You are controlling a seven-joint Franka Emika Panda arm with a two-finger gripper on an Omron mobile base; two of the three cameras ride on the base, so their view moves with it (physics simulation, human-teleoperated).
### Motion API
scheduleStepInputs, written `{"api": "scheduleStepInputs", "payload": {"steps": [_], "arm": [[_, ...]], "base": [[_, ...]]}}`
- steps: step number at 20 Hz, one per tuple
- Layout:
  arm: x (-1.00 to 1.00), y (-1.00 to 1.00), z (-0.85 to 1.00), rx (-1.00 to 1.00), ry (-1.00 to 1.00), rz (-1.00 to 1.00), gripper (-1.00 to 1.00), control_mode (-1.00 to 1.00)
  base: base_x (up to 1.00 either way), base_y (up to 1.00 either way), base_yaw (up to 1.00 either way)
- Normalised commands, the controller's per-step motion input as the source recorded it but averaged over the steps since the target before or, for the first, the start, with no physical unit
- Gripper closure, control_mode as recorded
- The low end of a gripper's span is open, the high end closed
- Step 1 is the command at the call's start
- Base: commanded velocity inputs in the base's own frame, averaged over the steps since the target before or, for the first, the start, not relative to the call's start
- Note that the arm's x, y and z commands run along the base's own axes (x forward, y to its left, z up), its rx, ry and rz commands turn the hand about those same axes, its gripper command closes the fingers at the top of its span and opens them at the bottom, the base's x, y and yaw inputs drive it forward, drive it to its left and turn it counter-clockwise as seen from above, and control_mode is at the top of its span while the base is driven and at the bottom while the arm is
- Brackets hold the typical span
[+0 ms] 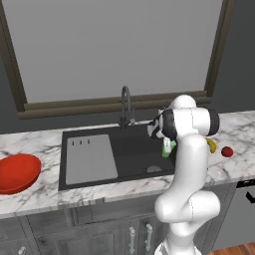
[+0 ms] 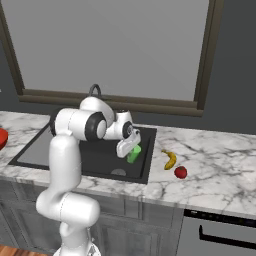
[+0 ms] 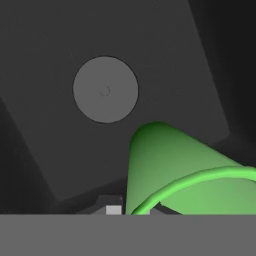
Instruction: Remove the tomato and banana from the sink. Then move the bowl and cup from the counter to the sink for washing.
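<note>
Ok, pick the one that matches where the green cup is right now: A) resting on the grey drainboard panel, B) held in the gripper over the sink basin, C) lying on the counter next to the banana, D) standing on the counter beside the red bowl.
B: the gripper is shut on the green cup over the black sink, with the drain seen below it from the hand.

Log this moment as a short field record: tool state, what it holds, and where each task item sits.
tool: shut on the cup, held above the sink basin
cup in hand view, drain below it
tomato: on the counter, right of the sink
banana: on the counter, beside the tomato
bowl: on the counter, left of the sink
remaining: cup release, bowl transfer
</note>
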Motion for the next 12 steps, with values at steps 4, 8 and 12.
{"api": "scheduleStepInputs", "payload": {"steps": [4, 8, 12], "arm": [[0.16, -0.04, -0.23, 0.00, 0.00, 0.00, 1.00, -1.00], [0.14, -0.06, -0.23, 0.00, 0.00, 0.00, 1.00, -1.00], [0.15, -0.05, -0.23, 0.00, 0.00, 0.00, 1.00, -1.00]], "base": [[0.00, 0.00, 0.00], [0.00, 0.00, 0.00], [0.00, 0.00, 0.00]]}}
